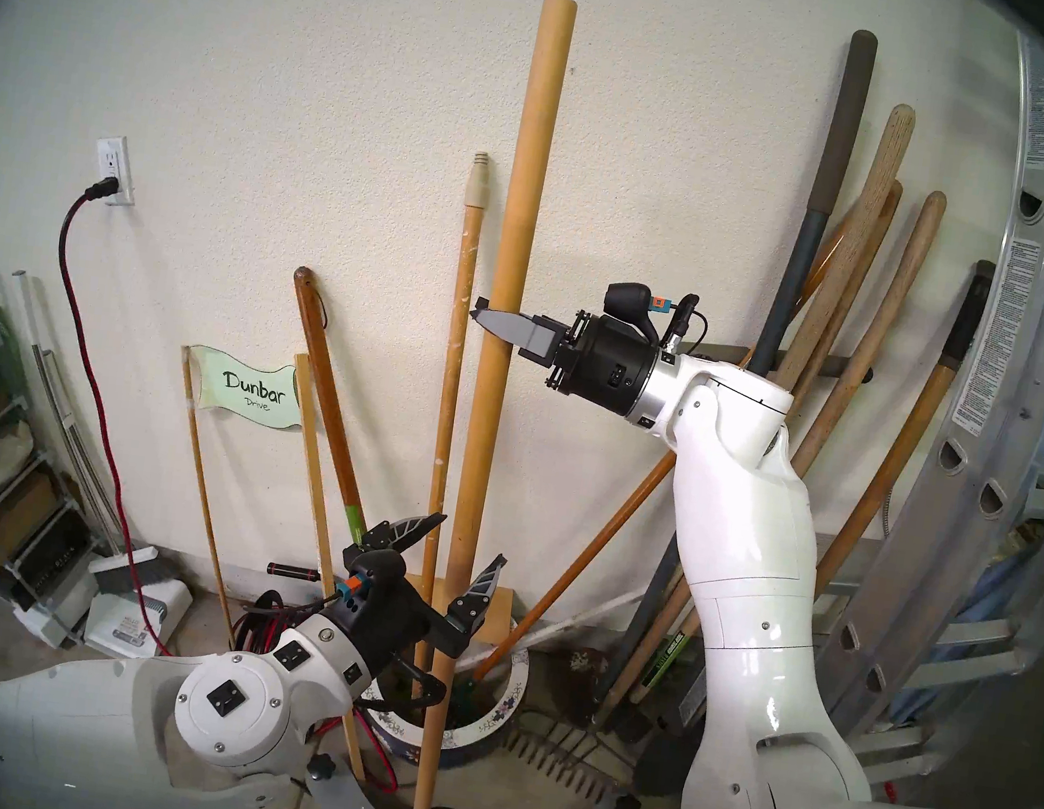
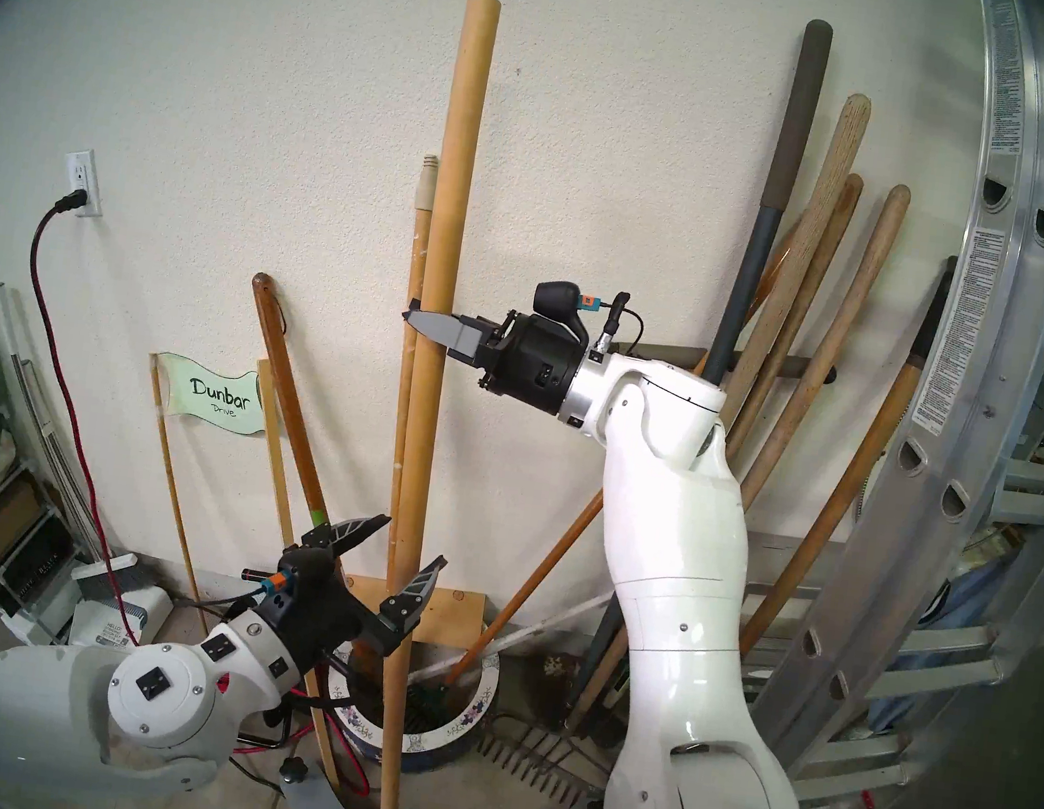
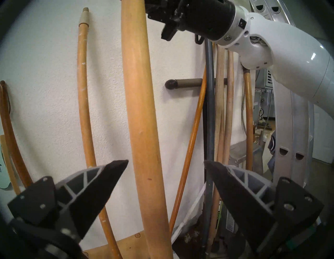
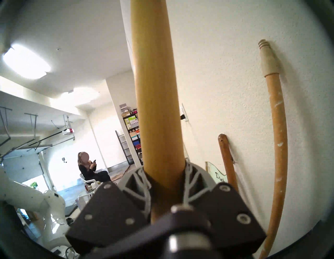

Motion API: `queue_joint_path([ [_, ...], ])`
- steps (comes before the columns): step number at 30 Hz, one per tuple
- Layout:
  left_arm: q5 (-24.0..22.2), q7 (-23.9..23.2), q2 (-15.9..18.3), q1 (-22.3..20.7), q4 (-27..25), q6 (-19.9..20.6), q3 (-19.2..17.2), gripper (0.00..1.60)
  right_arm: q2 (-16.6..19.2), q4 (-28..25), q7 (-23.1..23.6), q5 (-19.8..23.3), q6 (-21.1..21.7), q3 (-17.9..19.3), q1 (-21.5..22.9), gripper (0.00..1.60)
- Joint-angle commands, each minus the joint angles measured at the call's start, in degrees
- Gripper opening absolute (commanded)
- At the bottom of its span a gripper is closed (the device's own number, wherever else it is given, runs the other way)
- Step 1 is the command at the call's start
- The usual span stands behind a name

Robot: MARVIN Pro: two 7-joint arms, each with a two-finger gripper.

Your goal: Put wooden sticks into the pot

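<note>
The plain pole [image 1: 506, 300] is clamped in the right jaws; below, the left jaws gape wide — its foot should be steered over the pot [image 1: 505, 706].

Yellowish-tan poles [image 1: 511, 261] (one [image 1: 459, 321] white-flecked, cream-tipped); pot [image 1: 508, 707] rim white, purple flowers.

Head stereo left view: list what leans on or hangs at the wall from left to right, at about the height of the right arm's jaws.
Red power cord → dark brown handle with cord loop → paint-flecked stick with cream tip → thick plain stick held in the right gripper → bundle of tool handles → metal ladder.
</note>
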Motion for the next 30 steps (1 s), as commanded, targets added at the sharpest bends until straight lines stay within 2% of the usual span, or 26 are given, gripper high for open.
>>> queue_joint_path([
  [1, -0.6, -1.0, -3.6, -3.2, 1.2, 2.1, -0.5, 1.60, 1.2, -2.0, 5.6, 3.0, -0.2, -0.5, -0.3, 0.00],
  [12, -2.0, -2.0, -6.2, -5.7, 2.8, 5.5, -0.6, 1.60, 2.7, -2.4, 5.4, 5.1, -0.6, -1.5, -1.3, 0.00],
  [13, -1.9, -1.6, -6.5, -5.7, 3.0, 5.7, -0.6, 1.39, 2.8, -2.5, 5.3, 5.3, -0.6, -1.6, -1.3, 0.00],
  [14, -1.8, -1.2, -6.9, -5.7, 3.2, 5.6, -0.6, 0.75, 2.9, -2.5, 5.3, 5.4, -0.6, -1.7, -1.3, 0.00],
  [15, -1.9, -1.5, -6.6, -5.5, 3.1, 5.3, -0.7, 0.00, 3.1, -2.6, 5.0, 5.8, -0.7, -1.9, -1.3, 0.00],
  [21, -1.5, 0.3, -5.4, -4.2, 1.4, 4.6, -1.2, 0.00, 3.6, -2.5, 4.5, 6.4, -1.0, -2.2, -1.4, 0.00],
  [30, -1.5, 3.7, -3.7, -1.1, -0.6, 0.7, -1.8, 0.00, 4.2, -1.6, 4.5, 7.7, -0.9, -2.4, -0.8, 0.00],
])
